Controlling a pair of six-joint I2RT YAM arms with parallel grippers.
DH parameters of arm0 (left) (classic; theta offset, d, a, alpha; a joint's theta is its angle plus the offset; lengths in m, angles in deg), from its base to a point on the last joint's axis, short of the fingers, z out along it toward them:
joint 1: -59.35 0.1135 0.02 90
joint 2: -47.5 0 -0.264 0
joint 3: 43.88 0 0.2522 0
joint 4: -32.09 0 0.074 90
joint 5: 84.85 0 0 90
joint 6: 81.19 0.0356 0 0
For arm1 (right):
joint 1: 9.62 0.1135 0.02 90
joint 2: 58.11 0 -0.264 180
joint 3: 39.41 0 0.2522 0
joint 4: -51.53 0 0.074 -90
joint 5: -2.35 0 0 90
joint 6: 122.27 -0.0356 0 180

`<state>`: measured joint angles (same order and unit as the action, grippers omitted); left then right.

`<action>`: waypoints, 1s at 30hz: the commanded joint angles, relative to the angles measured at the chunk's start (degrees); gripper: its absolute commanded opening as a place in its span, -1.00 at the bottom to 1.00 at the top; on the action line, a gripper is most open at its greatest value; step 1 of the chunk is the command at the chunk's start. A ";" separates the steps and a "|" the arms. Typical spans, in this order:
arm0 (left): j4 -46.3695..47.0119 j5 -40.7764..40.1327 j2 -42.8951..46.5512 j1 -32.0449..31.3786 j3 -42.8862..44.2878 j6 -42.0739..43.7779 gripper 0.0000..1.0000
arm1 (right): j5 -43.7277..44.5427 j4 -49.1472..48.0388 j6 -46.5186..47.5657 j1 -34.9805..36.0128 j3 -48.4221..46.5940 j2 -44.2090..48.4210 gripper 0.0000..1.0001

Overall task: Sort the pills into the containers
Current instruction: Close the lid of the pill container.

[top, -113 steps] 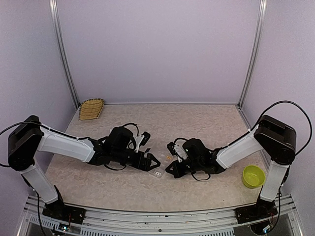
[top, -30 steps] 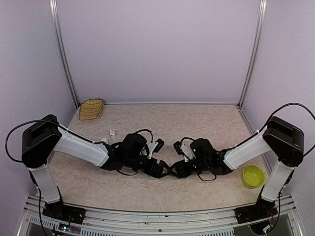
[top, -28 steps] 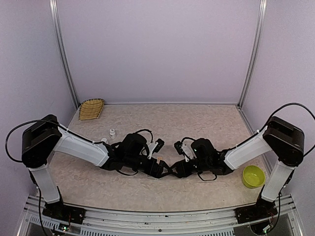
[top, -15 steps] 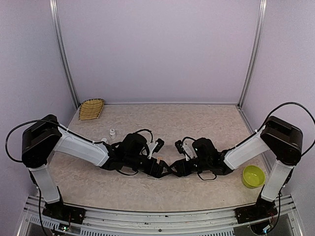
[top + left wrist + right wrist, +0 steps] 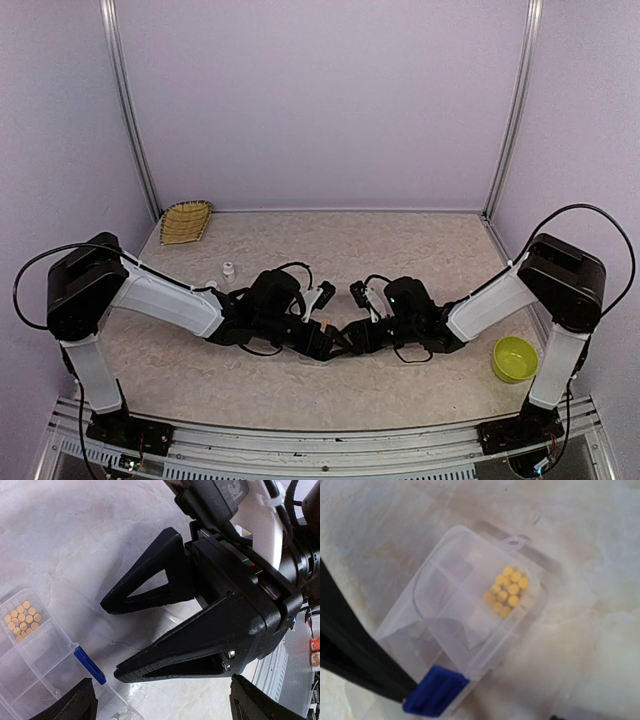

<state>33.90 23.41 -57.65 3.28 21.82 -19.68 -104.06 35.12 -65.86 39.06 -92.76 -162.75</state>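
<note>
Both arms meet over the box at the near middle of the table [image 5: 400,250].

The left arm [image 5: 160,300] and right arm [image 5: 490,305] reach inward, low over the tabletop, with the left gripper [image 5: 320,343] and right gripper [image 5: 111,639] facing each other. A woven basket [image 5: 187,221] sits in the far left corner, a yellow-green bowl [image 5: 515,358] at the near right, and a white bottle [image 5: 228,268] left of centre. The left gripper's jaws are spread wide and hold nothing. The right gripper's jaws are partly apart, with nothing gripped between them. The clear box [image 5: 450,595] lies flat just beside the right gripper's tips. Its blue latch [image 5: 435,697] is at one edge. A cluster of orange-yellow pills [image 5: 507,591] fills one cell; the neighbouring cells look bare.
</note>
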 commanded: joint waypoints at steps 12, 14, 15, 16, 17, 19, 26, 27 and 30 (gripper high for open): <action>1.43 1.40 -1.73 -0.26 1.82 0.06 0.78 | 1.35 2.80 -3.53 -2.67 2.18 -0.61 0.25; 1.49 1.59 -1.73 -0.26 2.00 0.09 0.78 | 1.38 2.75 -3.82 -2.87 2.24 -0.78 0.26; 1.48 1.68 -1.67 -0.29 2.08 0.12 0.77 | 1.44 2.75 -3.97 -3.01 2.29 -0.87 0.26; 1.47 1.67 -1.66 -0.27 2.23 0.15 0.77 | 1.47 2.76 -4.17 -3.13 2.44 -0.98 0.26; 1.47 1.69 -1.69 -0.26 2.34 0.16 0.78 | 1.46 2.64 -4.33 -3.23 2.55 -1.07 0.26; 1.42 1.82 -1.88 -0.34 2.64 0.13 0.78 | 1.48 2.37 -4.59 -3.47 2.83 -1.21 0.27; 0.98 2.53 -3.48 -0.70 3.64 0.16 0.78 | 1.71 2.12 -5.09 -3.88 3.73 -1.01 0.27; 1.06 2.59 -3.55 -0.75 3.64 0.09 0.78 | 1.70 2.21 -5.08 -3.94 3.67 -1.01 0.27; 1.02 2.38 -3.22 -0.79 3.71 0.01 0.77 | 1.66 2.23 -5.04 -3.97 3.66 -0.99 0.28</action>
<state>34.71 24.99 -60.16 2.99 24.38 -19.70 -104.30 31.55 -69.92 36.09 -91.08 -162.77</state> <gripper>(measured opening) 0.888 0.637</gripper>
